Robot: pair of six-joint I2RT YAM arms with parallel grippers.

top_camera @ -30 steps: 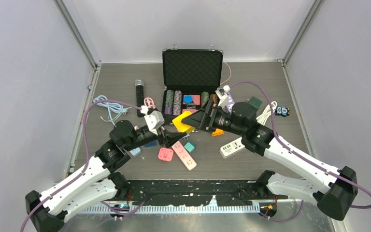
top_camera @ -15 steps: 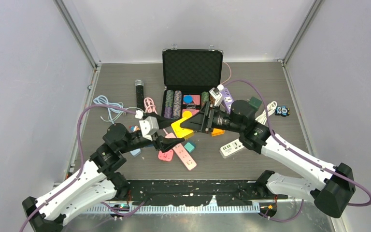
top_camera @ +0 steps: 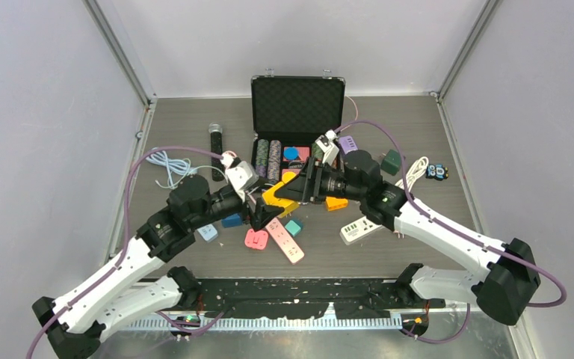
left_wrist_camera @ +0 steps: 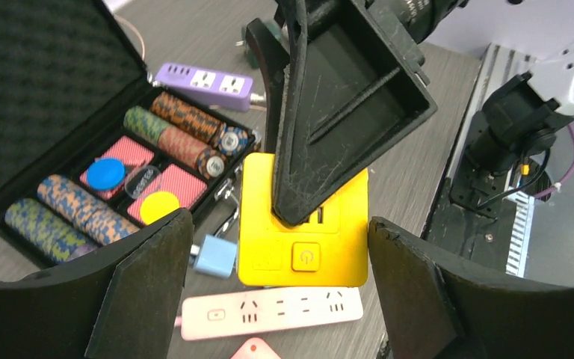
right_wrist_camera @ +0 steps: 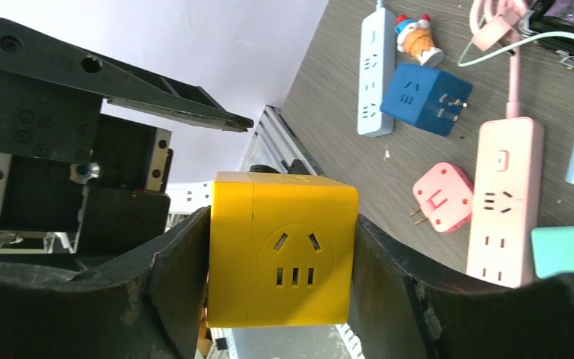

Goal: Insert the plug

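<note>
One cube (right_wrist_camera: 284, 258) sits clamped in the right gripper (right_wrist_camera: 282, 299); the left gripper (left_wrist_camera: 278, 224) gapes empty. Left should fetch the pink plug (right_wrist_camera: 441, 196) while right holds the socket face steady.

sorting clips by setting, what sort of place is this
Probably a robot lab cell: plain grey walls box in the table, two arms are bolted at its near edge, and a poker chip case lies among loose power strips.

Power symbol on yellow socket cube (left_wrist_camera: 265, 224)
</note>
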